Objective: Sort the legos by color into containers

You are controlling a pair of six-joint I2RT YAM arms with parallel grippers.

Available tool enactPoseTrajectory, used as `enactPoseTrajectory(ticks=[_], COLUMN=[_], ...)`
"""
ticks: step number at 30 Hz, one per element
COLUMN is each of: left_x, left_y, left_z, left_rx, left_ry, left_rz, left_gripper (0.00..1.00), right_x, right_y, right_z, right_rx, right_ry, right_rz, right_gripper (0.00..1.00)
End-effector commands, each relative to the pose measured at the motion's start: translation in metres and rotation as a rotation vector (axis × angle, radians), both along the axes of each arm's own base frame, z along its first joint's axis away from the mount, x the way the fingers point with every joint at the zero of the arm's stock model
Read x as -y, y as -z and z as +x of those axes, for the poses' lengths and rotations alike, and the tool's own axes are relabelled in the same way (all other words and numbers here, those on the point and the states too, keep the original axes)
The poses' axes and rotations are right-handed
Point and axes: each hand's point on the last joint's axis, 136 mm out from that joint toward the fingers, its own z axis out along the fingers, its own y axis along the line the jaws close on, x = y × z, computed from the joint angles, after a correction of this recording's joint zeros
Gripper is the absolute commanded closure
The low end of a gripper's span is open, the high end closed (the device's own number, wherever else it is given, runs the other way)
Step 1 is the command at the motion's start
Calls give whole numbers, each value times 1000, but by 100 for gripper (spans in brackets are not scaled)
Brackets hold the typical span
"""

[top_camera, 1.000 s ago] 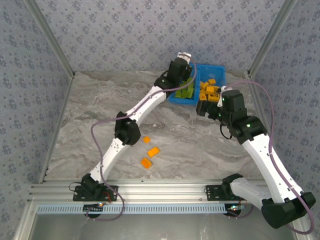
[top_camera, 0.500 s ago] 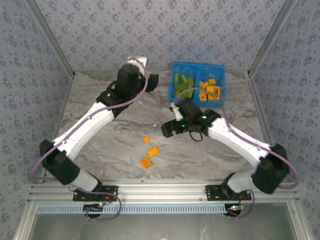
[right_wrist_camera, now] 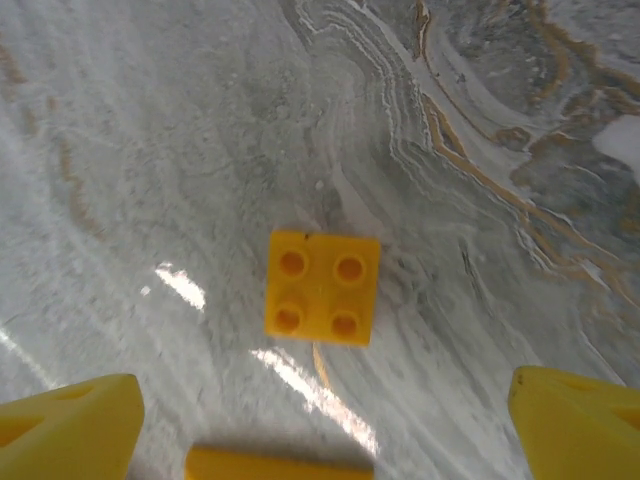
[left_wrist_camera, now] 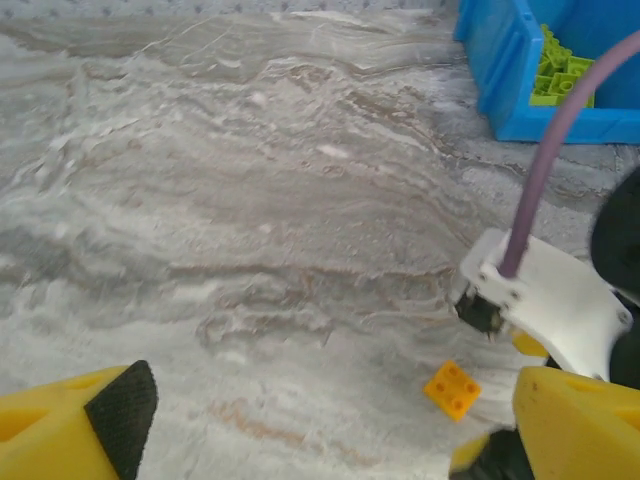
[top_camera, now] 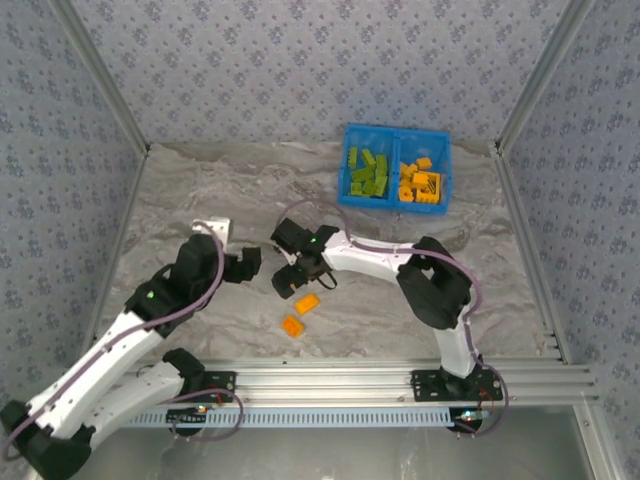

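Observation:
The blue bin (top_camera: pixel 395 133) stands at the back right, with lime green legos (top_camera: pixel 367 172) in its left compartment and orange legos (top_camera: pixel 421 182) in its right one. My right gripper (top_camera: pixel 288 278) hangs open over a small square orange brick (right_wrist_camera: pixel 322 286), which lies flat on the table between its spread fingers (right_wrist_camera: pixel 70 425). Two more orange bricks (top_camera: pixel 307 303) (top_camera: pixel 292 325) lie just in front of it. My left gripper (top_camera: pixel 248 263) is open and empty, raised well above the table at the left. It faces the right gripper (left_wrist_camera: pixel 545 300) and an orange brick (left_wrist_camera: pixel 451 389).
The marble table (top_camera: pixel 200 200) is bounded by patterned walls at the back and sides and a metal rail (top_camera: pixel 320 380) at the near edge. The bin's corner with green bricks (left_wrist_camera: pixel 560 70) sits at the top right of the left wrist view.
Both arms have left the bin. The left arm has pulled back to the near left. The right arm has swung left and down over the loose orange bricks.

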Motion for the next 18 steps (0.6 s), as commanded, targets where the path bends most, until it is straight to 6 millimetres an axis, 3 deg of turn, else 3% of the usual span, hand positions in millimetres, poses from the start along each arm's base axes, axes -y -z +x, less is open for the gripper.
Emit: enactPoseTrajectory(ticks=[1, 4, 12, 16, 18], left_x=[-21, -32, -44, -45, -45], left_y=[23, 28, 37, 42, 42], left_z=[-19, -28, -29, -30, -30], left_rx=[-59, -45, 8, -1, -1], left_ry=[-69, -105, -177, -183, -186], left_rz=[-11, -37, -98, -96, -99], left_gripper=[1, 1, 1, 1, 1], right_x=[-9, -10, -5, -5, -9], right_y=[9, 25, 46, 40, 26], right_z=[9, 9, -3, -7, -1], right_rx=[8, -4, -10, -22, 6], right_ry=[17, 26, 22, 42, 59], right_rz=[-11, -40, -117, -81, -29], right_gripper=[7, 14, 52, 62, 63])
